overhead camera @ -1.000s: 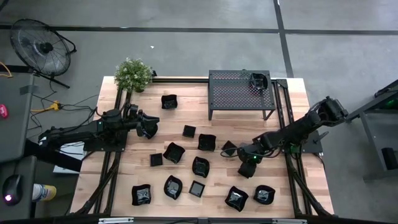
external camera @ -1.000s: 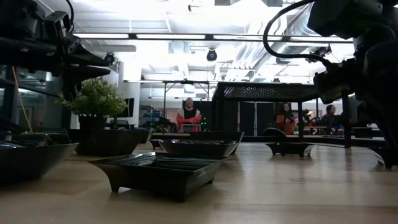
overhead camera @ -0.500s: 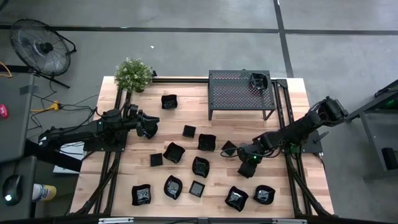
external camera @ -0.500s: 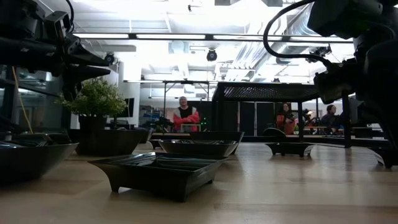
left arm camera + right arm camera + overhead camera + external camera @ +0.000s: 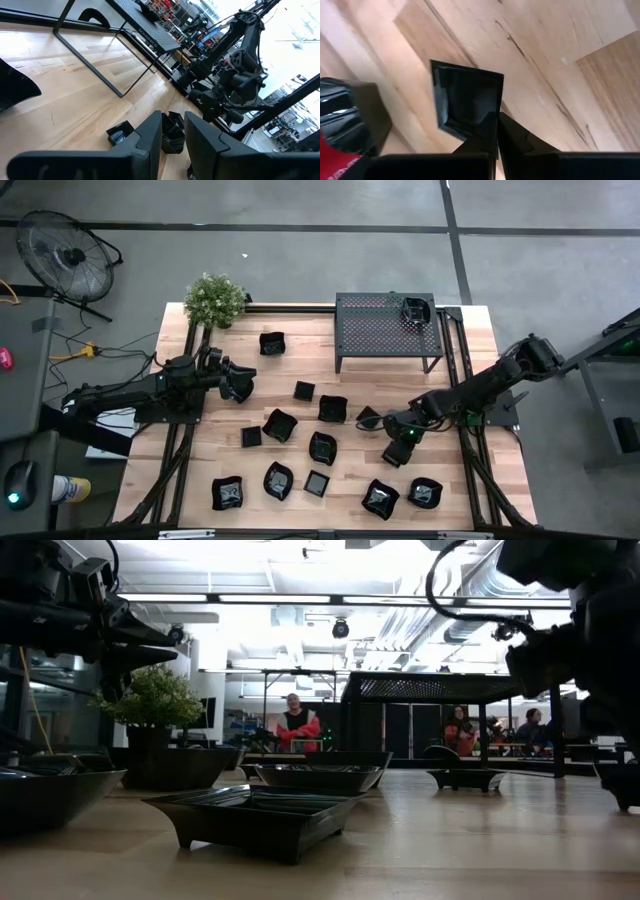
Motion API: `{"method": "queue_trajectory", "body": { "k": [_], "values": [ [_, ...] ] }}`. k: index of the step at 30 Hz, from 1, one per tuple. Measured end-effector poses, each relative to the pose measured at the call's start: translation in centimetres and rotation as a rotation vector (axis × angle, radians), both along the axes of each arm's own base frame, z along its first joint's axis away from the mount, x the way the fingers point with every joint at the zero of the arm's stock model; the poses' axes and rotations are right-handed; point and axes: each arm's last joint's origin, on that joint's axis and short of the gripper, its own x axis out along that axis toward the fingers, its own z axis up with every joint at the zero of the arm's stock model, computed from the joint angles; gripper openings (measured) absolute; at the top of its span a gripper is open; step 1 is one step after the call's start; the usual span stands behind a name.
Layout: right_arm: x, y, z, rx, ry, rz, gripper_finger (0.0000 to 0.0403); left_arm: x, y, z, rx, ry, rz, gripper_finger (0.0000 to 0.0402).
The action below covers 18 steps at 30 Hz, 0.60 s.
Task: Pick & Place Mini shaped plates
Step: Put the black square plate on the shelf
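The mini shaped plates, small glossy black dishes with square, rounded or wavy rims, lie scattered over the pale wooden surface (image 5: 200, 450). One sits already on top of the black perforated metal rack (image 5: 375, 330). The one in hand is a small square black plate (image 5: 467, 102) lying flat on the wood directly under the right tool (image 5: 497, 132). In the right wrist view the two dark fingers are pinched fully together over the plate's near rim, so the wall appears nipped between them, inner face and outer face. The plate still looks flat on the wood.

Judging by the shine and thin walls, these plates are light, rigid moulded plastic. The weight should be nothing, but the gloss makes them slippery. The sloped wall is likely to squirt out of a pinch unless the fingers sit deep, near a straight stretch of rim rather than a corner. A grip on one edge will probably let the plate hang tilted from the tool.

The left tool (image 5: 172, 132) hovers above the surface, well away from the right tool on the far side of the scattered plates. Its fingers are slightly parted with nothing between them. Another small black plate (image 5: 120, 132) lies just ahead of and below its tips.
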Motion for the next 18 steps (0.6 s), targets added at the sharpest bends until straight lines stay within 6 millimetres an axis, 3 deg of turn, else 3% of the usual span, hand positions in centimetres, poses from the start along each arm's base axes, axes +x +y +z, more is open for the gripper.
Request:
{"method": "queue_trajectory", "body": {
  "k": [11, 18],
  "values": [
    [-1.1, -0.8, 3.4, 0.02, -0.1, -0.081, 0.0, 0.0, 0.0, 0.0, 0.0, 0.0, 0.0, 0.0081],
    [-0.8, -2.4, 8.7, -0.087, -0.123, -0.117, 0.0, 0.0, 0.0, 0.0, 0.0, 0.0, 0.0, 0.0081]
  ]
}}
